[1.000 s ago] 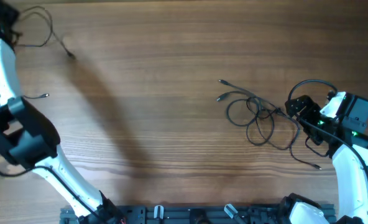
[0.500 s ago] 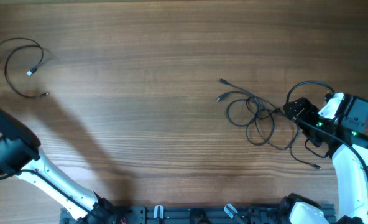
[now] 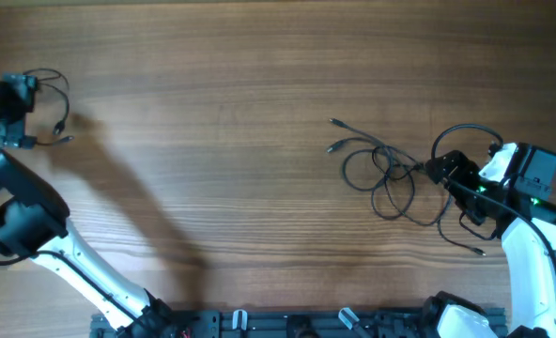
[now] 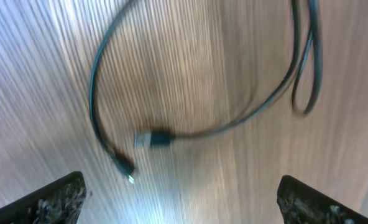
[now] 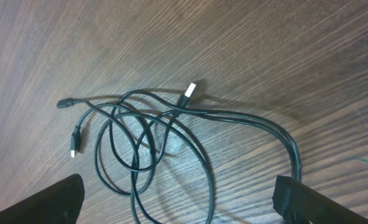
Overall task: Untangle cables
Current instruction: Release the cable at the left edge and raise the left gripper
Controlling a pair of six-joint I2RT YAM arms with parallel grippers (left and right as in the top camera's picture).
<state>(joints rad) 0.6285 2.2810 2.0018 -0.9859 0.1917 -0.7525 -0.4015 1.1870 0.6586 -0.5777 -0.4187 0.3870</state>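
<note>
Two groups of cable lie on the worktop (image 3: 259, 75): a tangle (image 3: 386, 161) of looped cords, and one separate cable (image 4: 154, 138) well apart from the tangle, by the left arm (image 3: 24, 207). Both sets of fingers stand wide and empty: the left fingers (image 4: 53, 199) hang over the separate cable, and the right fingers (image 5: 47, 202) sit just beside the tangle. Step in hand, as judged: drawing the next cord out of the tangle. Select a cord whose plug (image 5: 189, 92) lies on top of the tangle. Grip close behind that plug, never at a crossing. Draw it away from the tangle slowly and low over the worktop, so that loops slide free rather than tighten.
</note>
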